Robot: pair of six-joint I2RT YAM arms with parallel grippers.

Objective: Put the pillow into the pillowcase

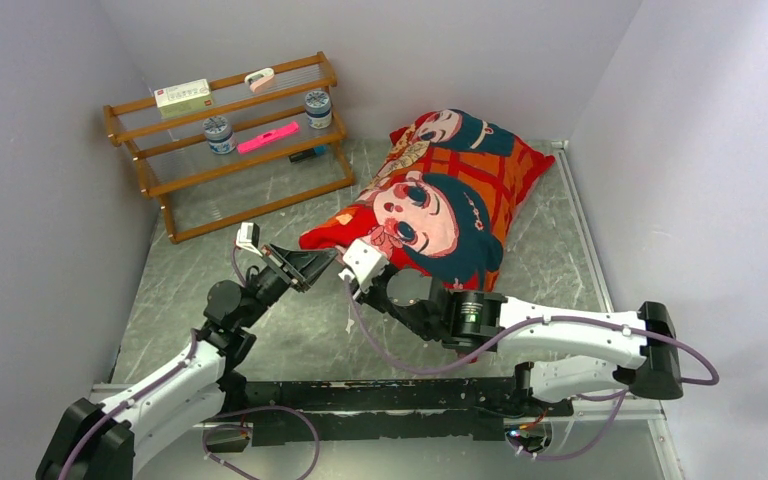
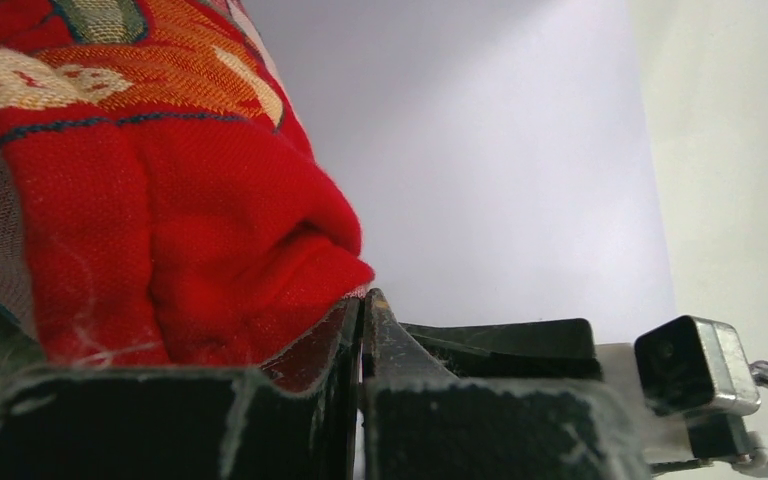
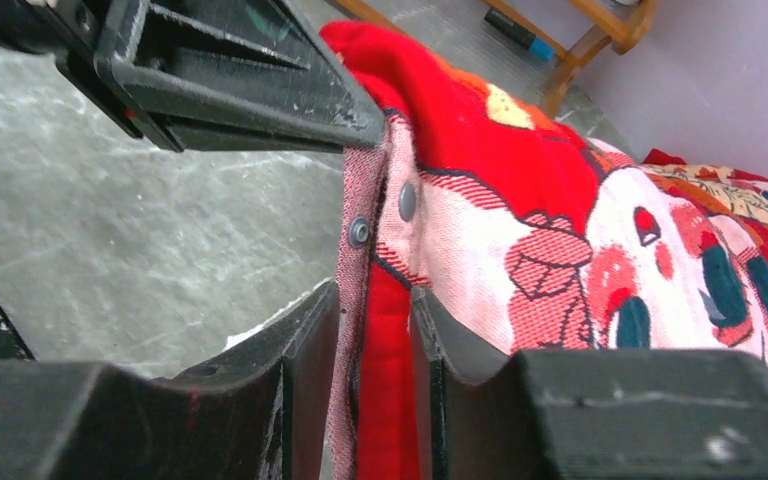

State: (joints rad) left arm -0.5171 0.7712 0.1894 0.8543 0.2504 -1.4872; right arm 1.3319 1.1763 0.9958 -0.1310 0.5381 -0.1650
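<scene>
At pillowcase [image 1: 440, 190] hem, left claw [image 2: 362, 305] pinching fabric, right claw [image 3: 375, 300] open around it, table [image 1: 305, 325] stretching leftward

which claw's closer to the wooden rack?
Left. Left claw is at the pillowcase's near corner, on the rack's side; right claw is open around the pillowcase edge just right, farther off.

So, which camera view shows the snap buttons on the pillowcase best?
The right wrist view: two metal snap buttons sit on the pillowcase edge above the right gripper. The other views show only fabric, no buttons.
</scene>
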